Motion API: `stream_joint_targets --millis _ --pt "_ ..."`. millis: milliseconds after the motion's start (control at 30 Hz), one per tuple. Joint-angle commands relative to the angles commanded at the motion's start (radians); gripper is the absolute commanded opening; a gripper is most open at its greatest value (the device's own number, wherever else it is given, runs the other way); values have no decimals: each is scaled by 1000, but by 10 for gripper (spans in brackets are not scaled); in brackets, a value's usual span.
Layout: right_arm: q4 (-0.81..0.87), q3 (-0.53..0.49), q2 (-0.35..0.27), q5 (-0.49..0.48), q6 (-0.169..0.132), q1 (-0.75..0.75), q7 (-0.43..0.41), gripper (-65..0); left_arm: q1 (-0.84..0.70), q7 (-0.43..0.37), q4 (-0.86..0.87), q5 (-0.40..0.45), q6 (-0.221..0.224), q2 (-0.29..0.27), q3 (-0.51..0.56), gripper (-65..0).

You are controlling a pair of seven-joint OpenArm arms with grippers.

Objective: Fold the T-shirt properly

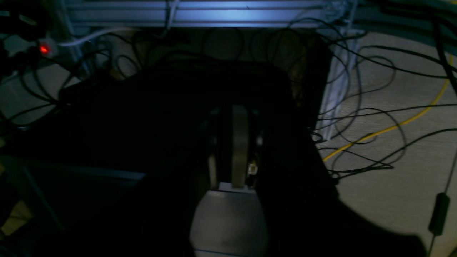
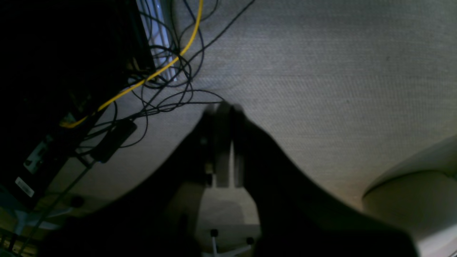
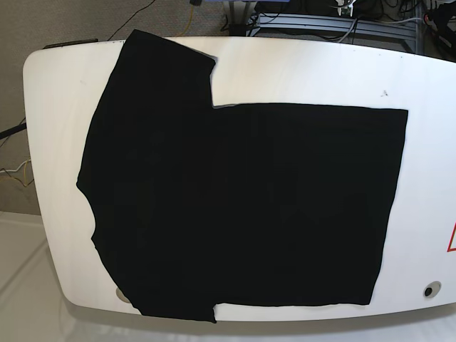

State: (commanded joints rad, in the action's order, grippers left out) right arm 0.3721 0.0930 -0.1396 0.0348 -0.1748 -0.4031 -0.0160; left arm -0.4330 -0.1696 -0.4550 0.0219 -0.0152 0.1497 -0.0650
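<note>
The T-shirt [image 3: 235, 206] is spread flat on the table [image 3: 313, 75], covering most of it. Its sleeves are placed toward the left of the base view, one reaching the far edge of the table and one the near edge, while the hem is laid toward the right. Bare table is left along the far side and the right end. A tangle of cables [image 3: 342, 21] is found behind the table's far edge. In the left wrist view, the left gripper [image 1: 238, 117] is seen above the floor [image 1: 392, 178], with cables [image 1: 357, 107] lying to its right. In the right wrist view, the right gripper [image 2: 224, 107] is seen above the floor [image 2: 321, 71], with cables [image 2: 160, 71] to its left.
</note>
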Motion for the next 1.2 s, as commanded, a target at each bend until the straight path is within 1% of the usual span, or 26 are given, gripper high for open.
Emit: stream_joint_targets --millis 100,233,300,367,500,700,767,1033,1200 --pt "43 0 -5 -4 -5 -35 -5 -650 -33 2 -61 -4 1 6 2 -627" --pt "144 -1 -16 -12 -1 -108 -11 -650 -100 9 -195 -18 1 15 5 -629" --pt "207 -1 -23 -20 4 -152 -16 -650 -141 12 -277 -28 0 20 6 -630" --pt "313 5 -40 -42 15 -234 -10 -650 -214 27 -417 -45 -10 26 8 -633" --pt "403 5 -55 -62 14 -299 -8 -650 -270 28 -515 -60 -13 31 8 -637" --pt "513 7 -72 -66 7 -390 -2 -650 -336 30 -621 -76 -15 36 8 -643" --pt "635 10 -78 -64 2 -451 -6 -650 -386 32 -715 -74 -11 40 11 -647" --pt "844 17 -72 -83 8 -557 5 -650 -471 39 -851 -68 -14 68 16 -645" --pt "1019 22 -67 -124 7 -640 11 -650 -522 52 -934 -64 -15 106 7 -650"
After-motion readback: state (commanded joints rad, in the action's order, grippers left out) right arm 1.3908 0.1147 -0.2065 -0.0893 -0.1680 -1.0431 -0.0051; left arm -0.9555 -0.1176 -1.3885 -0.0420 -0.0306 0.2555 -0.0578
